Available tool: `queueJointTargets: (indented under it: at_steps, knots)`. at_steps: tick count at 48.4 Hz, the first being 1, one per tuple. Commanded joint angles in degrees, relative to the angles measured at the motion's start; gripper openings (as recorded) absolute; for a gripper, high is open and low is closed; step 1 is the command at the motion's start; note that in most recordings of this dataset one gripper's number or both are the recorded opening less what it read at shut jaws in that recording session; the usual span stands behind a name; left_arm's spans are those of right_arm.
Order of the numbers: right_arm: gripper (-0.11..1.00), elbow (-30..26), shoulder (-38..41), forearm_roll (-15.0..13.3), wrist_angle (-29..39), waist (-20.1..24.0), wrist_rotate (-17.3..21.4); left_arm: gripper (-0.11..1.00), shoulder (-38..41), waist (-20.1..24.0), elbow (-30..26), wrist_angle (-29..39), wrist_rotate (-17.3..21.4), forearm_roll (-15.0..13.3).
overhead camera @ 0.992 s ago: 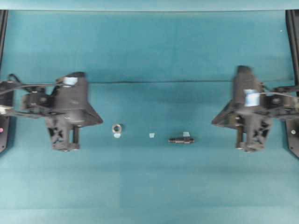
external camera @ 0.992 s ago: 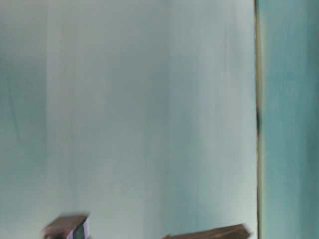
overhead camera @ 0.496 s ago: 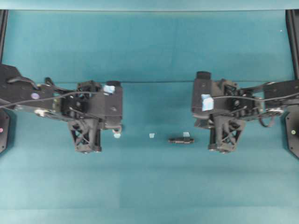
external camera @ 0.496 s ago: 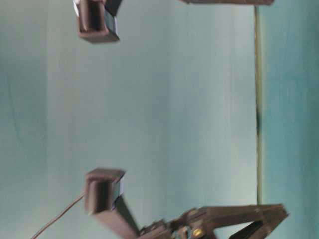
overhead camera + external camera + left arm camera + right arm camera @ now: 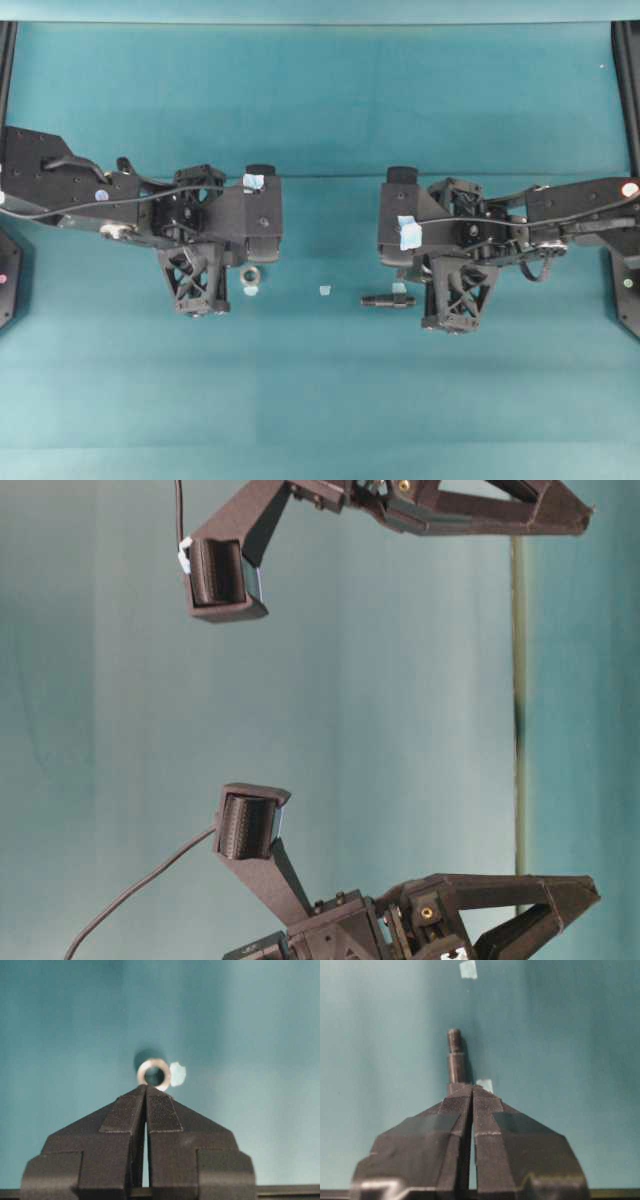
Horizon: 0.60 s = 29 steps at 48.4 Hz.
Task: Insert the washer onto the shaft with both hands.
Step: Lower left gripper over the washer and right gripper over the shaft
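1. Progress so far is only the approach: neither part is picked up, and nothing is joined.
2. Nearest the left wrist camera, the left gripper has its jaws clenched together on nothing, their tips pointing at the washer.
3. That washer lies flat on the teal worktop just beyond the tips, with a pale tape scrap touching its right edge; whether the tips touch the ring I cannot tell.
4. Nearest the right wrist camera, the right gripper is likewise pressed shut and empty.
5. Its tips sit over the near end of the shaft, which lies on the worktop pointing away, thin end farthest.
6. Seen from overhead, washer and shaft lie well apart, a second tape scrap between them.
7. Left to do, as I judge it: open both jaws, grasp each part, lift, line up hole and thin end, slide on.
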Motion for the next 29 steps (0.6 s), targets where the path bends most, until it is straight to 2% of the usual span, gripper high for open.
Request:
queueJointTargets:
  at_steps: [1,19,25,29]
  knots:
    - [-0.09,-1.0,0.1,-0.2,-0.2,0.2,-0.4,0.03,-0.4,0.0,-0.5,-0.2,0.1,0.2]
    - [-0.04,-1.0,1.0,-0.2,-0.1,0.3,-0.4,0.03,-0.2,-0.1,0.4,-1.3,1.6,0.2]
    - [0.04,-0.7,1.1,-0.2,0.3,0.5,-0.4,0.03,0.0,0.0,0.4,-1.7,1.9,0.2]
    - [0.17,-0.7,1.6,-0.2,1.1,0.7,-0.4,0.15,0.4,-0.1,0.5,-1.8,2.1,0.1]
